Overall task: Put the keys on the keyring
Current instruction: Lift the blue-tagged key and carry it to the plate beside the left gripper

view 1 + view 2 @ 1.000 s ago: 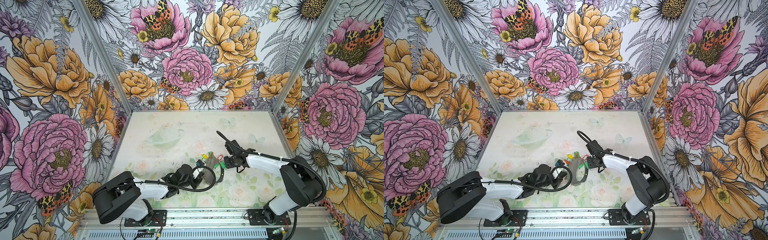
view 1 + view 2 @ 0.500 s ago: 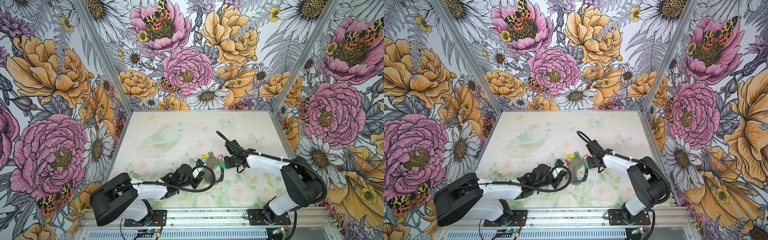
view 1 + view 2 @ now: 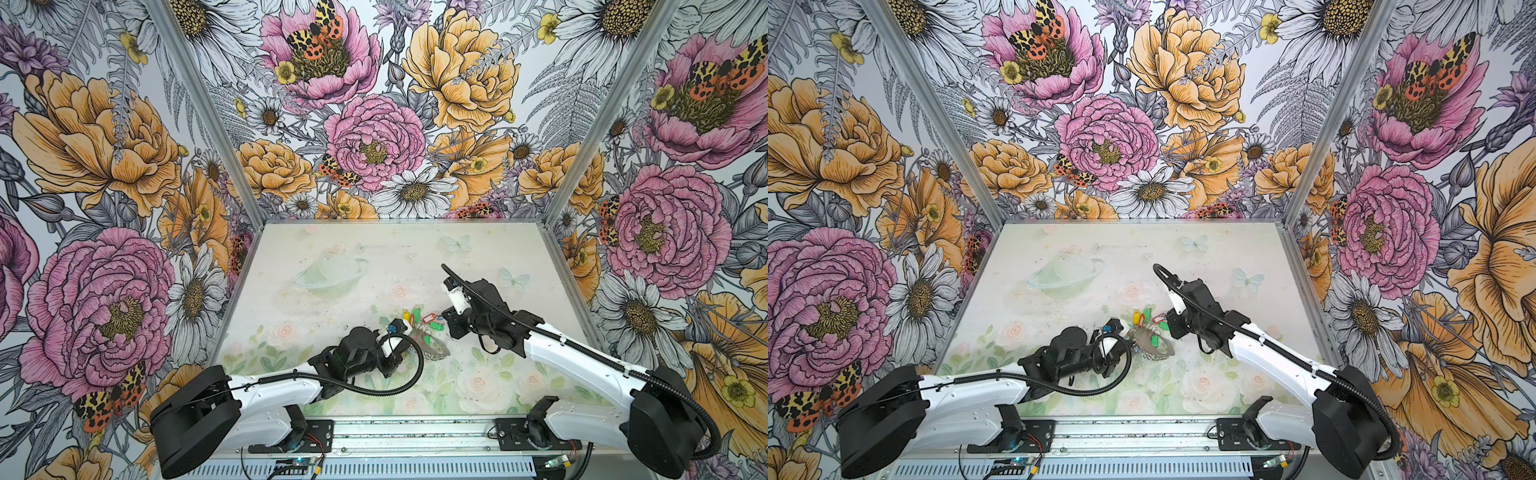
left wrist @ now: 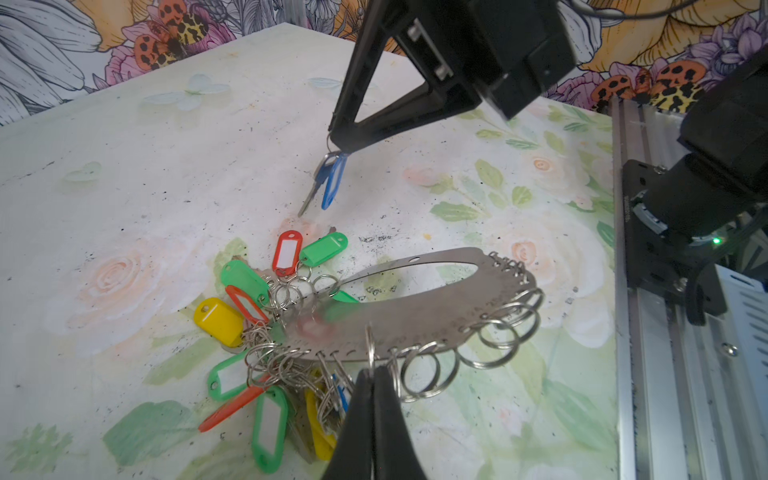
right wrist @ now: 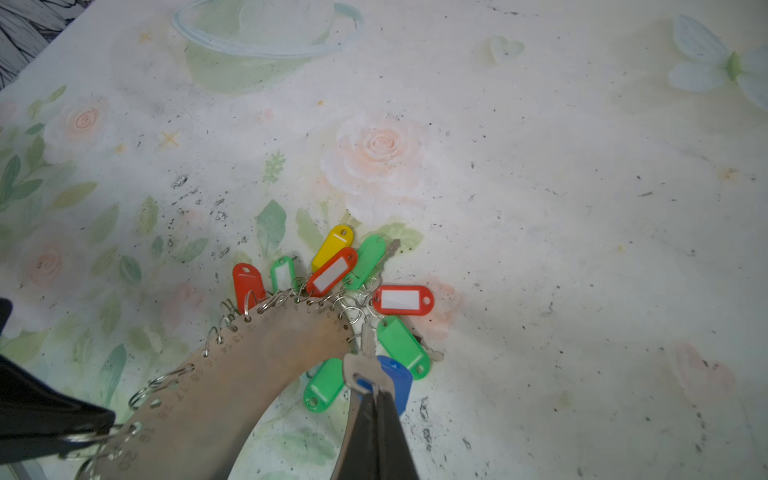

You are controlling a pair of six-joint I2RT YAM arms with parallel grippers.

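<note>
The left gripper (image 4: 371,374) has its black, tapered fingers pressed together on one thin silver split ring (image 4: 369,347) at the rim of the keyring (image 4: 415,320). The right gripper (image 5: 376,397) is likewise clamped tight. It pinches the small ring that carries a metal key (image 5: 365,368) and a blue key tag (image 5: 399,378). In the left wrist view both items hang edge-down from the right gripper's tips, clear of the keyring. Whether the key's point touches the table (image 4: 145,166) cannot be determined.

The keyring is a flat, dull grey metal band, oval in outline, with a long central opening. Stamped numerals and small punched holes run along its outer edge, and many holes carry round wire rings. The edge held by the left gripper appears raised, while the opposite end rests on the table.

The remaining keys (image 4: 245,279) fan out from that end. They are smooth, glossy, oblong plastic tags with rounded corners, in red, green and yellow. Several have white paper windows.

In both top views the keyring (image 3: 438,349) lies near the table's middle, toward the front edge. The table surface is matt, pale and floral-printed, speckled with dark scuffs.
</note>
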